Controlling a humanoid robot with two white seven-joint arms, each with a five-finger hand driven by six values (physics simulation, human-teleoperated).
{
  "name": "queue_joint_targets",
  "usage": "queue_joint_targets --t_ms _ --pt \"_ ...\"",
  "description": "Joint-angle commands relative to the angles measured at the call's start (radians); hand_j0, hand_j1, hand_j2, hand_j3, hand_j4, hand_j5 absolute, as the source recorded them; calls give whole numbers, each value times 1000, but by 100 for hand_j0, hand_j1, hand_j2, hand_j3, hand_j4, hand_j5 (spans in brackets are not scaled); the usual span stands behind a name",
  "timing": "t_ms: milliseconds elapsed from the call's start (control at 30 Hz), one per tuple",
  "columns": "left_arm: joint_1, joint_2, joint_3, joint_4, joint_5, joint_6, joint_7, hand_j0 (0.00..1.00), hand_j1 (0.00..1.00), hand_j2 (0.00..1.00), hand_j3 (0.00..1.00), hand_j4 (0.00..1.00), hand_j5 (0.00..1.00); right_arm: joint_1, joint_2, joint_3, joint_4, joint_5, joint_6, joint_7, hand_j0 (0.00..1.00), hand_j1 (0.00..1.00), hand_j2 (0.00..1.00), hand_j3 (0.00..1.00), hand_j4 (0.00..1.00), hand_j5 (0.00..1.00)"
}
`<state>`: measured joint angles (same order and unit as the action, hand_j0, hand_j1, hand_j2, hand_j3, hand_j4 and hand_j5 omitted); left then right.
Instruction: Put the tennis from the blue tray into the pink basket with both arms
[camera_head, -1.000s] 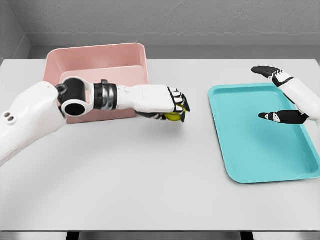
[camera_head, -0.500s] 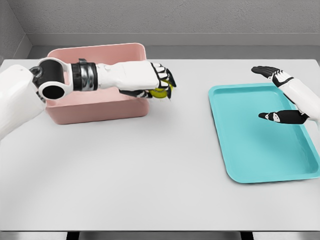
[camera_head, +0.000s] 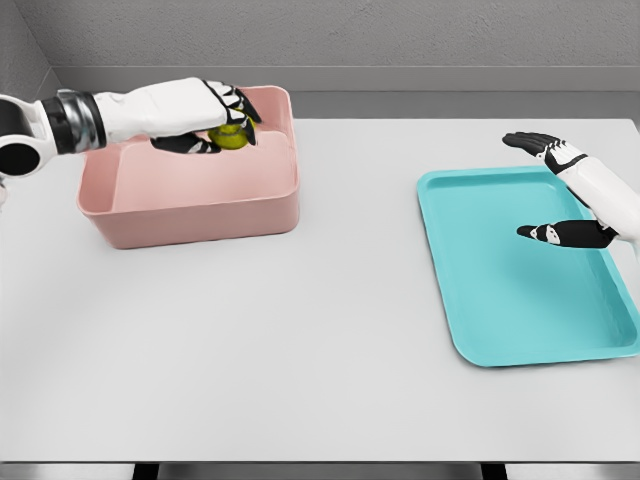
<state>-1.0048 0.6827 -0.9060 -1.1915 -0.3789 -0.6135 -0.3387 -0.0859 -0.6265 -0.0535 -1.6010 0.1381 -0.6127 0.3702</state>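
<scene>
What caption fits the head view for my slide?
Left hand holds the ball over the pink basket; right hand open above the blue tray.

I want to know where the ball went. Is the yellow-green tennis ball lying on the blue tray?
No, the flat blue tray holds nothing; the left hand grips the yellow-green tennis ball above the pink plastic basket.

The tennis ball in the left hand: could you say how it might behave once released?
The tennis ball is round, so it would probably roll. The left hand holds it over the pink basket, whose walls should likely contain it. It looks small, probably light.
</scene>
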Motion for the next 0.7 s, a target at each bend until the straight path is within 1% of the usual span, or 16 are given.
queue_joint_targets --t_ms 0,33,67,100,267,300,400,433,500,567,600,667 --pt "0 15 21 69 8 3 6 69 69 69 69 69 69 0 -1 0 0 -8 2 -1 100 100 100 100 100 100" --pt "0 14 24 81 8 3 7 78 78 78 78 78 78 0 -1 0 0 -8 2 -1 100 100 100 100 100 100" --pt "0 14 26 93 8 3 10 97 97 97 97 97 97 0 -1 0 0 -8 2 -1 100 100 100 100 100 100" --pt "2 14 29 95 11 3 10 100 100 100 100 100 100 0 -1 0 0 -8 2 -1 100 100 100 100 100 100" --pt "3 15 38 87 15 3 10 100 100 100 100 100 100 0 -1 0 0 -8 2 -1 100 100 100 100 100 100" --pt "8 27 38 82 15 3 10 100 100 100 100 100 100 0 -1 0 0 -8 2 -1 100 100 100 100 100 100" --pt "18 89 39 85 15 3 10 100 100 100 100 100 100 0 -1 0 0 -8 2 -1 100 100 100 100 100 100" --pt "31 110 39 87 15 3 10 100 100 100 100 100 100 0 -1 0 0 -8 2 -1 100 100 100 100 100 100" --pt "40 144 59 96 17 3 10 100 100 100 100 100 100 0 -1 0 0 -8 2 -1 100 100 100 100 100 100" --pt "89 201 79 98 90 3 6 100 100 100 100 100 100 0 -1 0 1 -8 2 -1 100 100 100 100 100 100" --pt "100 210 93 96 92 3 6 100 100 100 100 100 100 0 -1 0 0 -8 2 -1 100 100 100 100 100 100" --pt "106 224 96 95 94 3 4 100 100 100 100 100 100 0 -1 0 1 -8 2 -2 100 100 100 100 100 100"
